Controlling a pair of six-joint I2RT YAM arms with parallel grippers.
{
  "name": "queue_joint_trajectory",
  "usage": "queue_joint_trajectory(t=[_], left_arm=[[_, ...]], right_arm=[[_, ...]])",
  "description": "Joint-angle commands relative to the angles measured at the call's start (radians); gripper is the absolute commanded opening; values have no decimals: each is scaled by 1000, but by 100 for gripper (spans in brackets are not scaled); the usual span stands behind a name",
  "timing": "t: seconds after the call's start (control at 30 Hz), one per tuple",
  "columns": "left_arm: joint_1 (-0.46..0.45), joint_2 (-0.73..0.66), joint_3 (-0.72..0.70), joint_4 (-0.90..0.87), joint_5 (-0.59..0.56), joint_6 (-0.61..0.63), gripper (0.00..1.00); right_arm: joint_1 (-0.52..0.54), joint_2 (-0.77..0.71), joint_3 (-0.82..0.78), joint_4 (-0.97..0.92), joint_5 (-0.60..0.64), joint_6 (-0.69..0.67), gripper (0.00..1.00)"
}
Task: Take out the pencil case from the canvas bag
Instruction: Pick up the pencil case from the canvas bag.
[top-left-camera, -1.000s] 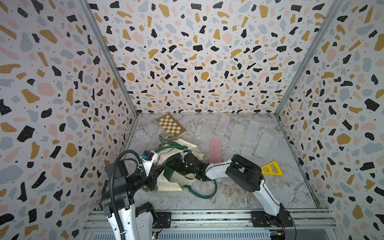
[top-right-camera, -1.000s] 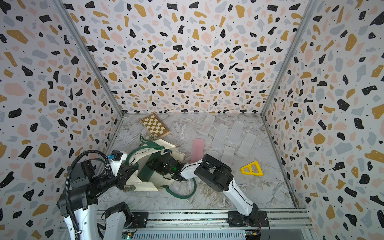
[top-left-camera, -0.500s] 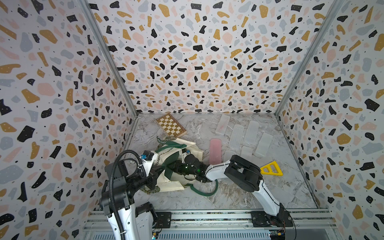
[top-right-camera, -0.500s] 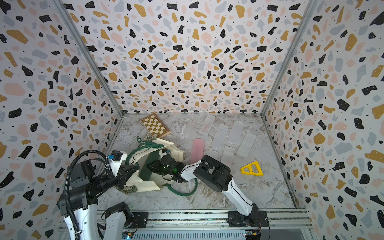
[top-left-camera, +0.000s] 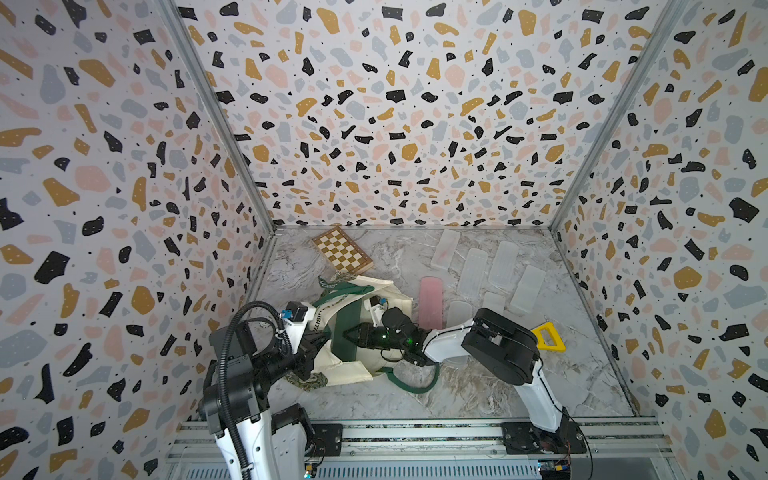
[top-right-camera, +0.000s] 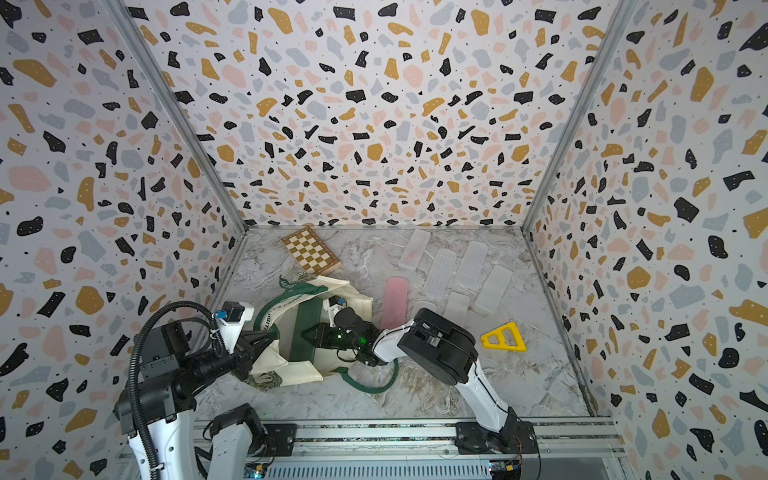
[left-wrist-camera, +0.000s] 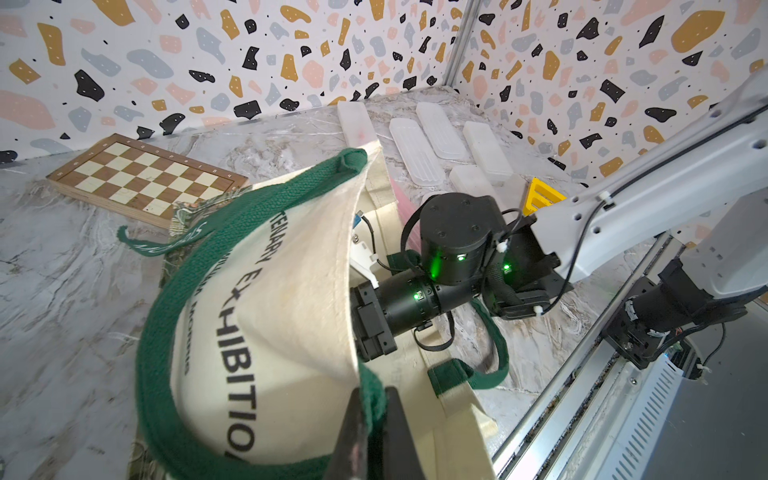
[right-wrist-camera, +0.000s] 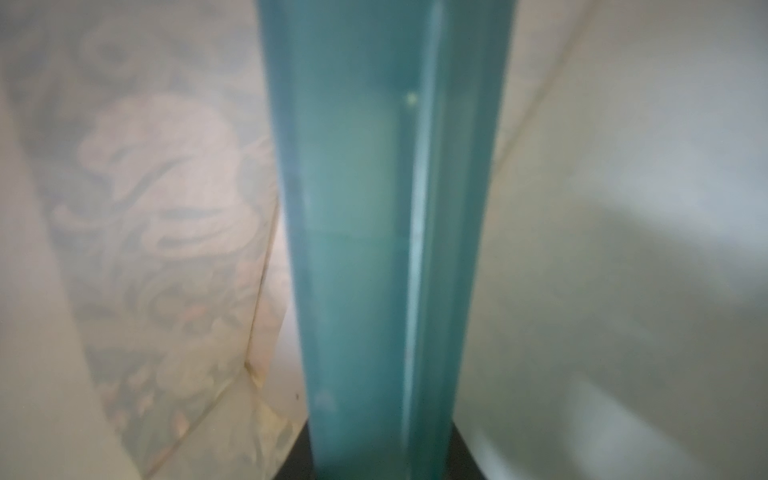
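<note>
While the left gripper is clamped on the rim of the canvas bag, right where the green strap handle meets the cloth, the bag's mouth stands lifted open. The right gripper pokes into that mouth from the right.

The pencil case is inside the bag: a long teal translucent box lying across the right gripper's axis. It reads dark green in both top views.

In the right wrist view, the case runs straight out from between the dark fingers, which sit against both its long sides. The jaws are narrowed on it and it looks gripped. The view is blurred, so the contact isn't crisp. Cream lining and the leafy print show on either side of the case.

The bag lies on the marble bench, front left, close to the left arm. The chessboard is just behind the bag. A pink case and clear cases lie to its right, outside the bag.
</note>
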Motion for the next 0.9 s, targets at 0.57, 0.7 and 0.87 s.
queue_joint_trajectory(t=[0.57,0.7,0.87], left_arm=[[3,-27,-47,224,-102,-214,0],[3,-18,-51,248,-100,-248,0],[3,-28,-57,261,-101,-266,0]], right_arm=[[18,-440,-169,-264,74,-421,27],[15,-504,-174,-334,77,-461,27],[8,-568,-186,-388,84,-442,27]])
